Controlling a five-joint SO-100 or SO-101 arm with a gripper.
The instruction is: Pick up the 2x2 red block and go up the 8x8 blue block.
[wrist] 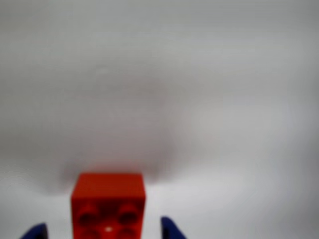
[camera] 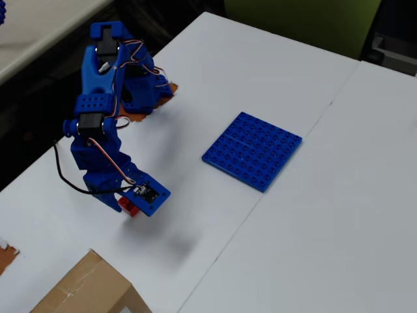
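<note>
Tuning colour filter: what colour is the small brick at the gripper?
Bright red brick, clearest in the wrist view.

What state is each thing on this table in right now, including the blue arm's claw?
2x2 red block: upright, studs up, sitting between the claw's fingertips, which stand apart from its sides.
8x8 blue block: flat on the white table, nothing on it, well apart from the arm.
Claw: open, lowered around the red block.
Cardboard box: at the table's near edge, only partly in view.
</note>
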